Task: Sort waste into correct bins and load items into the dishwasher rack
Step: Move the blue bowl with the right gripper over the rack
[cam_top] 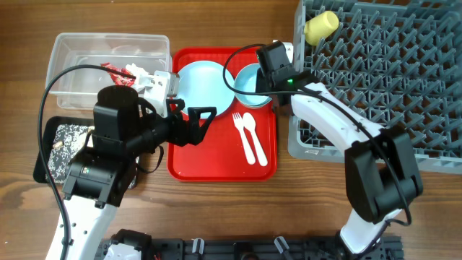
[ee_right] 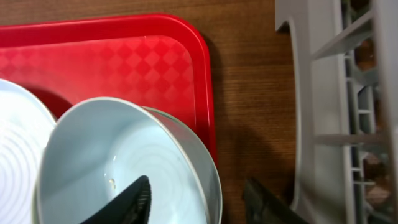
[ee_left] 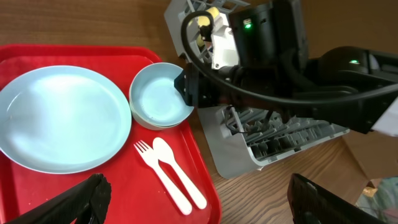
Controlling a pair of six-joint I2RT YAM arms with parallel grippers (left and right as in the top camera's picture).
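Observation:
On the red tray (cam_top: pixel 216 162) lie a pale blue plate (cam_top: pixel 204 85), two stacked blue-green bowls (cam_top: pixel 247 81), and a white fork (cam_top: pixel 243 136) and spoon (cam_top: pixel 253 133). My right gripper (ee_right: pixel 199 199) is closing and straddles the right rim of the bowls (ee_right: pixel 106 155), with one finger inside and one outside. My left gripper (ee_left: pixel 199 186) is open and empty above the tray's front, near the fork (ee_left: pixel 158 174) and spoon (ee_left: pixel 177 171). The yellow cup (cam_top: pixel 321 25) lies in the grey rack (cam_top: pixel 390 79). The red-and-white wrapper (cam_top: pixel 117 70) is in the clear tub (cam_top: pixel 72 50). Scraps (cam_top: pixel 68 141) lie in the black tray (cam_top: pixel 43 155).
The rack's near corner (ee_right: pixel 311 112) stands close to the right of the bowls, with a strip of bare wood between it and the tray. The left arm's body covers part of the black tray and the tub's front edge.

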